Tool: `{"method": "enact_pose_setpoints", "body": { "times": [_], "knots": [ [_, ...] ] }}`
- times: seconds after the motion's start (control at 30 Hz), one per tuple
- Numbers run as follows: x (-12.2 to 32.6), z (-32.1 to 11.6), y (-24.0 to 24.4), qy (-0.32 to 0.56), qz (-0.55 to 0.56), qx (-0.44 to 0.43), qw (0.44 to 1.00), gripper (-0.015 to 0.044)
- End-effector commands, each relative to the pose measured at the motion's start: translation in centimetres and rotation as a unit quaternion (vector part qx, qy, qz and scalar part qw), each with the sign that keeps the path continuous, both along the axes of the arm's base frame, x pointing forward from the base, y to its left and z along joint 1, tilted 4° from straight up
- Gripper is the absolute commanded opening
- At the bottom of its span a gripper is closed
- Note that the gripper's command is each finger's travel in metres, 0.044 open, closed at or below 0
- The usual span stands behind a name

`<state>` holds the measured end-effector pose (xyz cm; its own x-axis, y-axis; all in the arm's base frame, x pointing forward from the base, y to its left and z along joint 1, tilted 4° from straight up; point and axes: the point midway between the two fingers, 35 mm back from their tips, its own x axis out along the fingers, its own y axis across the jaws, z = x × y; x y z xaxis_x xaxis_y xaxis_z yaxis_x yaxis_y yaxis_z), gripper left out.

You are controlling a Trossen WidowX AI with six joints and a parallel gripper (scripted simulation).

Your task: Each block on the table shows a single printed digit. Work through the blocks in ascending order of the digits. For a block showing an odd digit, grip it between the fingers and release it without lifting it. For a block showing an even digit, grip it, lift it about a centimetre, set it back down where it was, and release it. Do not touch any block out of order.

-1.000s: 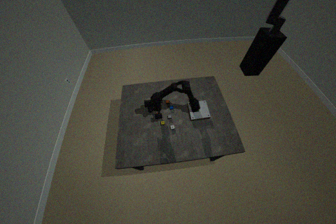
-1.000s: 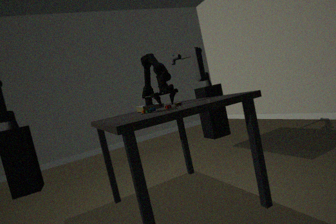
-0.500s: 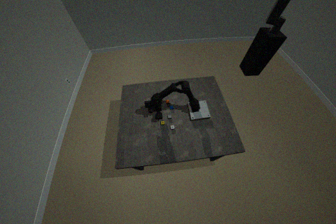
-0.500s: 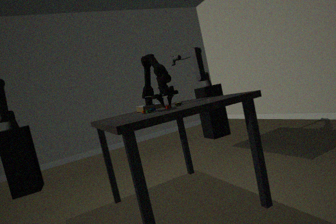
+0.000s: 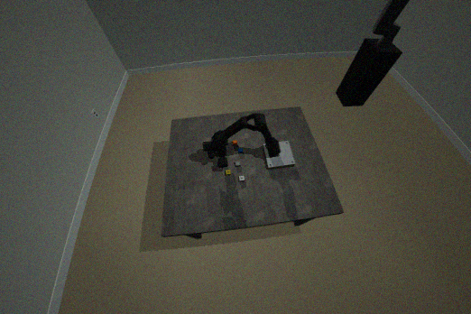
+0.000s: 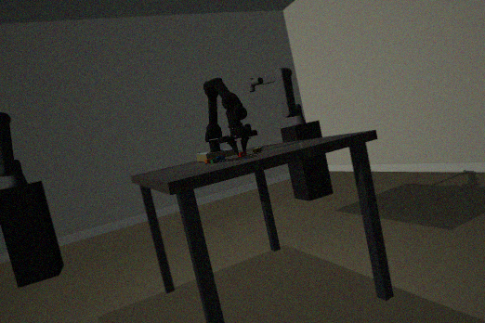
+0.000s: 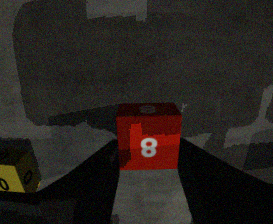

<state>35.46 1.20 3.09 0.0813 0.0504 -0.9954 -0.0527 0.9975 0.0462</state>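
Observation:
The red block [image 7: 162, 160] [image 6: 241, 154] shows an 8 in the wrist view. My gripper [image 7: 147, 145] [image 6: 242, 153] is shut on it, with one dark finger against each side. The block is at table level or very close to it; a small gap beneath cannot be told. A yellow block [image 7: 12, 172] [image 5: 228, 172] showing a 0 stands beyond the left finger in the wrist view. In the top view a white block [image 5: 241, 178], a pale block [image 5: 237, 163], a blue block [image 5: 240, 150] and an orange block [image 5: 235, 143] stand apart; their digits are unreadable there.
The dark table [image 5: 273, 198] carries the arm, whose base stands on a white plate [image 5: 288, 158]. The arm arches over the table toward the red block, with the blue and orange blocks close to its span. The scene is dim and grainy.

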Motion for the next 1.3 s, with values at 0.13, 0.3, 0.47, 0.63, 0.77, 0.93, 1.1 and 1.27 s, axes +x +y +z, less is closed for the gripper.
{"method": "enact_pose_setpoints", "body": {
  "times": [0.13, 0.3, 0.47, 0.63, 0.77, 0.93, 1.1, 1.27],
  "knots": [
    [0.0, 0.6, -0.1, 0.0, -0.002, -0.002, 1.0, 0.012],
    [-0.1, 1.4, -0.1, 0.0, -0.002, -0.002, 1.0, 0.012],
    [-0.1, 1.5, -0.1, 0.0, -0.002, -0.002, 1.0, 0.012],
    [-0.1, 1.5, -0.1, 0.0, -0.002, -0.002, 1.0, 0.012],
    [-0.1, 1.4, -0.1, 0.0, -0.002, -0.002, 1.0, 0.012],
    [0.0, 0.6, -0.1, 0.0, -0.002, -0.002, 1.0, 0.012],
    [0.0, 0.0, -0.1, 0.0, -0.002, -0.002, 1.0, 0.012],
    [0.0, 0.0, -0.1, 0.0, -0.002, -0.002, 1.0, 0.012]
  ]
}}
